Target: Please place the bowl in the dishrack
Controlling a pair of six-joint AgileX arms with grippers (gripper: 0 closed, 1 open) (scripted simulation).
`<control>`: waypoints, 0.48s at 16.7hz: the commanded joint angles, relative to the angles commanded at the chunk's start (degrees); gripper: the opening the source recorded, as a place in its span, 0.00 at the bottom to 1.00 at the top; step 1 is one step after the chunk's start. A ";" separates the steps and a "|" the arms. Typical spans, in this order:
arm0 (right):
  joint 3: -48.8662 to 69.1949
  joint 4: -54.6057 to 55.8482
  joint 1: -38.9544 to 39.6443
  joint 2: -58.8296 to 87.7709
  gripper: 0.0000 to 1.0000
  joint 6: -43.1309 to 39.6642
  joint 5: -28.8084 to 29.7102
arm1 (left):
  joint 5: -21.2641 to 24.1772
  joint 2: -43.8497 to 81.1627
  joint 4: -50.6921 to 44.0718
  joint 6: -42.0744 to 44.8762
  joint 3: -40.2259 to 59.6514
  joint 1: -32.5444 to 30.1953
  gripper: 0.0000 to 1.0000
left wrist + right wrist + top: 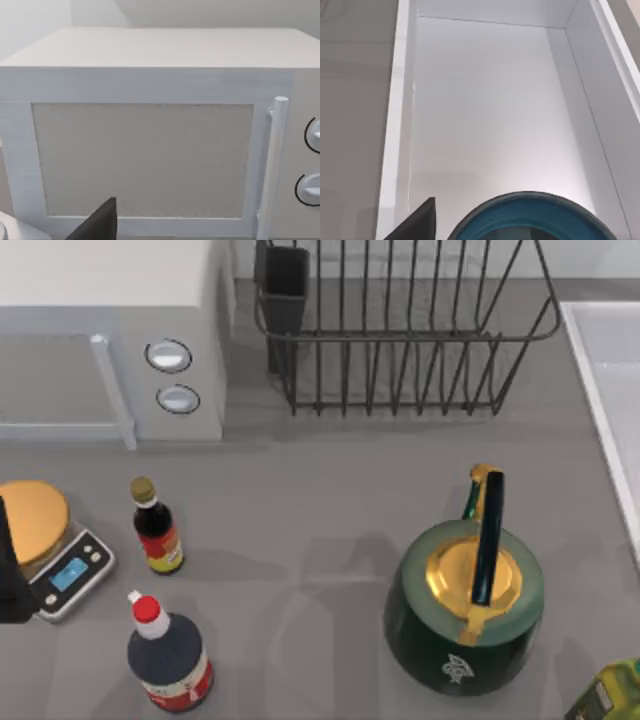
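The bowl (530, 217), a blue rim low in the white sink (485, 100) at the desk's right edge, seems not yet grasped, and I cannot tell the right claw's state; next comes gripping it, then carrying it to the dishrack (400, 335) at the back edge.

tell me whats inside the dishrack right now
The dishrack holds no dishes: between its wires there is just grey counter, and a black cup sits at its left corner. The inside of that cup cannot be seen. A blue bowl sits in the white sink.
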 joint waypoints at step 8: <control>29.72 -28.22 -14.43 41.58 1.00 -13.72 -0.94 | 0.00 0.00 0.00 0.00 0.00 0.00 1.00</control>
